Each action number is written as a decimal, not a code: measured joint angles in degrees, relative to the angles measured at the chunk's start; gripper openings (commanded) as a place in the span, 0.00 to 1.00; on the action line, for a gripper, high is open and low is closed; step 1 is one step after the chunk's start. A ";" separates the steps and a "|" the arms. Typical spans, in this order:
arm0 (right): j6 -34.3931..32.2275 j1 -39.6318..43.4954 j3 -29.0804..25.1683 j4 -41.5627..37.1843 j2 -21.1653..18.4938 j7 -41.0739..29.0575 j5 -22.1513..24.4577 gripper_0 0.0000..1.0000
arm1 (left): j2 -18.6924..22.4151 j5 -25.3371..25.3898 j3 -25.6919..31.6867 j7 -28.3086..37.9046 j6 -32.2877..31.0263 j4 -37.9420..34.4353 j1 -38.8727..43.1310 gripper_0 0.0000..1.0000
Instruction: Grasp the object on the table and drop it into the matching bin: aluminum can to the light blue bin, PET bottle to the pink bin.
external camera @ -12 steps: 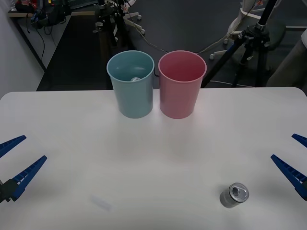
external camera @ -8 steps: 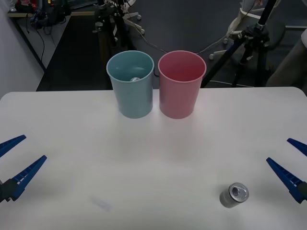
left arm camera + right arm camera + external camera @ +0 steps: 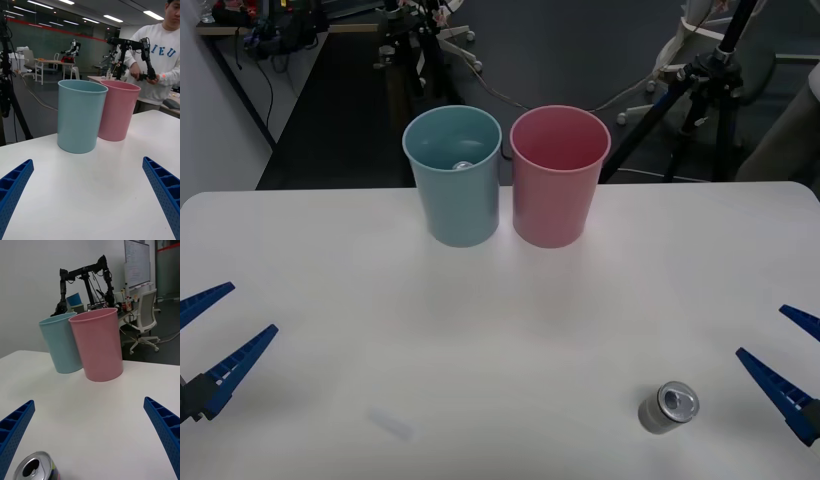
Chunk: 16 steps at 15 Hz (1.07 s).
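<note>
The aluminum can (image 3: 669, 407) stands upright on the white table (image 3: 500, 320) near its front right, silver top and pull tab facing up. My right gripper (image 3: 790, 365) is open just to the right of the can, apart from it. In the right wrist view the can (image 3: 36, 467) sits close to one blue finger (image 3: 15, 429), with the open gripper (image 3: 88, 402) facing the bins. The light blue bin (image 3: 453, 175) and the pink bin (image 3: 559, 175) stand side by side at the table's far middle. My left gripper (image 3: 218, 335) is open at the table's left edge.
Something small and shiny (image 3: 463, 165) lies inside the light blue bin. A black tripod (image 3: 710, 80) and cables stand on the floor behind the table. In the left wrist view the light blue bin (image 3: 80, 116) and pink bin (image 3: 118, 110) stand beyond the open fingers.
My right gripper has shifted toward the table's front edge and slightly inward, closer to the can. The can, the bins and the left gripper have not moved.
</note>
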 measured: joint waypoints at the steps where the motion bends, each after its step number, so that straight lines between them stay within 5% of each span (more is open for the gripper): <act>1: -0.56 0.90 -0.10 0.02 -0.05 0.57 -0.38 1.00 | 0.00 0.00 0.00 0.00 0.00 0.00 0.00 1.00; 4: -4.71 1.69 -0.66 3.36 -0.09 2.73 -1.01 1.00 | 0.00 0.00 0.00 0.00 0.00 0.00 0.00 1.00; 16: -17.60 1.13 1.94 24.72 -5.23 29.87 -1.76 1.00 | 0.00 0.00 0.00 0.00 0.00 0.00 0.00 1.00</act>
